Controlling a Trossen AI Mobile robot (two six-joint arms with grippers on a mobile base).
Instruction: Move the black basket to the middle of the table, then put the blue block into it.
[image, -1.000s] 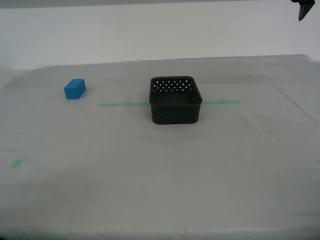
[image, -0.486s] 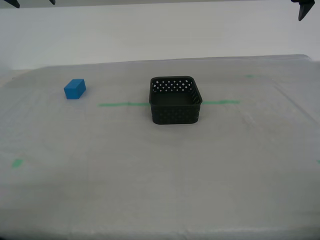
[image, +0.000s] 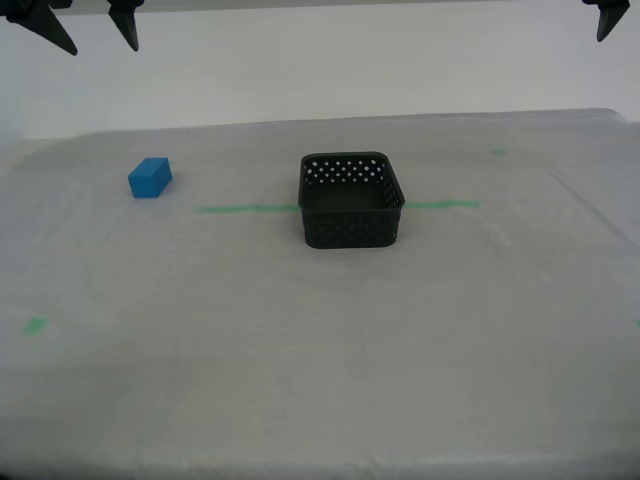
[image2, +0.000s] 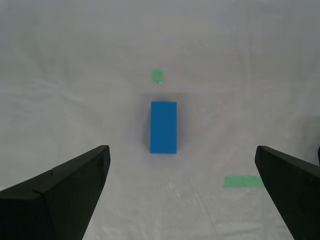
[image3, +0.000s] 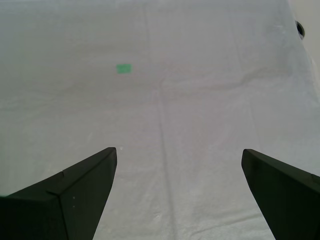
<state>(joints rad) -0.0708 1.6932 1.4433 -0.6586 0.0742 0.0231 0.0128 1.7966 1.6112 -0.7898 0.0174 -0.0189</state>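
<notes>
Jaws of both grippers stand wide apart with nothing between them. Below my second gripper (image2: 180, 195) lies the blue block (image2: 163, 127), flat on the worktop (image2: 75, 75), with bare covering on all its sides; a small green tape bit (image2: 157, 75) sits just beyond it and another green strip (image2: 243, 181) off to one side. My first gripper (image3: 177, 192) hangs over plain worktop with one green tape square (image3: 124, 68) ahead.

From the exterior view, the near part of the worktop (image: 320, 380) is bare covering. Farther back the black basket (image: 351, 200) sits upright about mid-width, straddling the green tape line (image: 245, 209). Well apart from it, toward the exterior view's left, rests the block (image: 150, 178), not far from the worktop's edge there. Dark gripper tips (image: 90, 22) show high at that view's upper left corner.
</notes>
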